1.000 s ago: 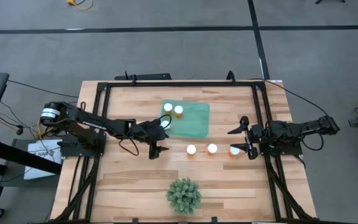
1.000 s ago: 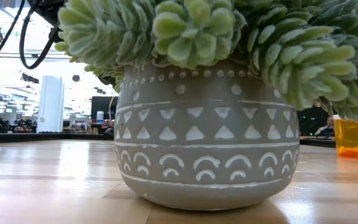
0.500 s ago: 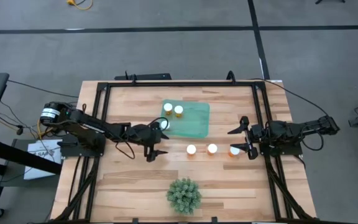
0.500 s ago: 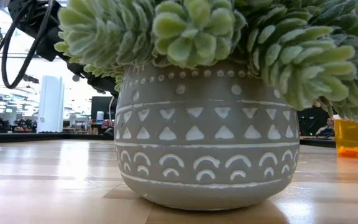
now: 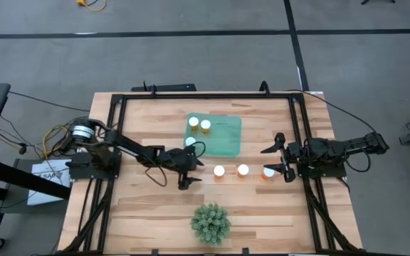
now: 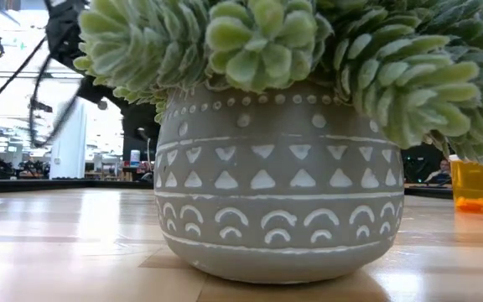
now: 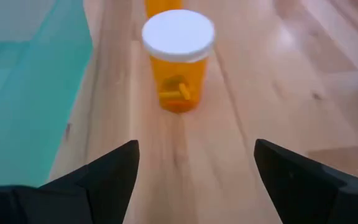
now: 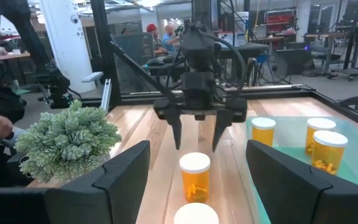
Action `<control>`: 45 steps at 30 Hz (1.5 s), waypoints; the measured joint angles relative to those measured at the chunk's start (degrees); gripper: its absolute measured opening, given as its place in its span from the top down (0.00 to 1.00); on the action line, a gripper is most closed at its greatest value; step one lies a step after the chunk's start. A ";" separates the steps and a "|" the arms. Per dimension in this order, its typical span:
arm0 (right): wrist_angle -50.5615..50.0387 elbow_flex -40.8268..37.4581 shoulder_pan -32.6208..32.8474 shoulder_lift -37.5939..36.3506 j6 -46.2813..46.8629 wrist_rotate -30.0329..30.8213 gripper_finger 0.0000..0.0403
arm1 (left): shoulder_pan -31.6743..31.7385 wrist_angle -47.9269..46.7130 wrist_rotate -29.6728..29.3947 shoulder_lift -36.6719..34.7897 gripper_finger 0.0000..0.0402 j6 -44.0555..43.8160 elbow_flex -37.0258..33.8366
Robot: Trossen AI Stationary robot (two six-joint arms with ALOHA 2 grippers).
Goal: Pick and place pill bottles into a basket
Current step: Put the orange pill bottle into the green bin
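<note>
Left gripper (image 5: 188,176) open, lined up on the nearest pill bottle (image 7: 178,62) standing just beside the basket (image 5: 226,139); centre it between the fingers before closing — right gripper (image 5: 279,158) waits open.

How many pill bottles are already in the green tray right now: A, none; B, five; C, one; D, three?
D: the high view shows three white-capped pill bottles inside the basket, while three more stand on the table outside it.
</note>
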 joint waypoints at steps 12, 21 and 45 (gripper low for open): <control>0.14 0.01 0.00 -0.02 0.00 0.04 0.35 | 0.87 -0.01 2.12 9.37 0.24 1.39 10.49; 0.05 0.01 -0.02 -0.02 0.00 0.02 0.35 | 0.90 0.03 3.97 9.50 0.24 1.43 13.14; 0.01 -0.01 -0.01 -0.01 0.00 0.00 0.35 | 0.81 0.92 3.15 9.50 0.48 1.41 13.72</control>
